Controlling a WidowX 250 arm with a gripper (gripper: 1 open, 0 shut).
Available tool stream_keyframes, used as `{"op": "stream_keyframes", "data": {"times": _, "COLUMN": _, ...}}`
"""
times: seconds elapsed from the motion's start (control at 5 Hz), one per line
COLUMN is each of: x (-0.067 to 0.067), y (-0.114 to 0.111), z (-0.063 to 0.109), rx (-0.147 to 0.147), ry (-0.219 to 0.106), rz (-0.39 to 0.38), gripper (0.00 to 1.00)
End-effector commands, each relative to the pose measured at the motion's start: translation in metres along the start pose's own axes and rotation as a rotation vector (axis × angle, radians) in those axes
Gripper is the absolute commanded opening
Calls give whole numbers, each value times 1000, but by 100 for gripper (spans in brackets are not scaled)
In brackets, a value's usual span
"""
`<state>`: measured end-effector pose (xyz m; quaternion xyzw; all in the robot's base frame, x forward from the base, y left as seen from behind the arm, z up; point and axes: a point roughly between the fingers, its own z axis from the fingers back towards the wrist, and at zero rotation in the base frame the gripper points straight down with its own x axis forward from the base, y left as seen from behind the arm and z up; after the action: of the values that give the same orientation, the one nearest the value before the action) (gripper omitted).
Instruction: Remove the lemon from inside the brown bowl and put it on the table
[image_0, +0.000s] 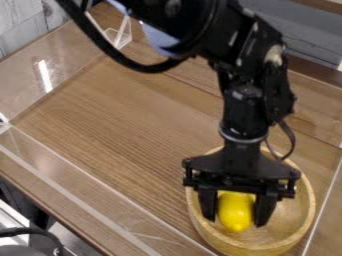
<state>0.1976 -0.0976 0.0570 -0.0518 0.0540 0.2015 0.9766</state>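
Nearest you, the brown bowl (297, 232) sits at the table's front right: light wood, thick rim, shallow inside. Over its middle the gripper (239, 208) points straight down, black fingers clamped on the lemon (237, 212), a small glossy yellow oval held upright just above the bowl's floor. Behind, the wood-grain table (120, 120) runs back to clear plastic walls (54, 70).

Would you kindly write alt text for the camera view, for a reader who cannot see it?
A black robot gripper points down into a brown bowl, shut on a yellow lemon. The bowl sits near the right front corner of a wood-grain table edged by clear plastic walls.
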Motion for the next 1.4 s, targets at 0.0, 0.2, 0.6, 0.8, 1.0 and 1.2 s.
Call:
{"op": "stream_keyframes", "data": {"times": 0.0, "x": 9, "y": -4, "z": 26, "rx": -48, "ry": -49, "rz": 3, "gripper": 0}}
{"op": "stream_keyframes", "data": {"times": 0.2, "x": 9, "y": -1, "z": 37, "rx": -51, "ry": -44, "rz": 4, "gripper": 0}}
{"op": "stream_keyframes", "data": {"times": 0.6, "x": 10, "y": 3, "z": 41, "rx": -57, "ry": -39, "rz": 8, "gripper": 0}}
{"op": "stream_keyframes", "data": {"times": 0.8, "x": 11, "y": 5, "z": 41, "rx": -59, "ry": -36, "rz": 5, "gripper": 0}}
{"op": "stream_keyframes", "data": {"times": 1.0, "x": 11, "y": 6, "z": 41, "rx": -61, "ry": -32, "rz": 1, "gripper": 0}}
{"op": "stream_keyframes", "data": {"times": 1.2, "x": 12, "y": 8, "z": 40, "rx": -62, "ry": -30, "rz": -1, "gripper": 0}}
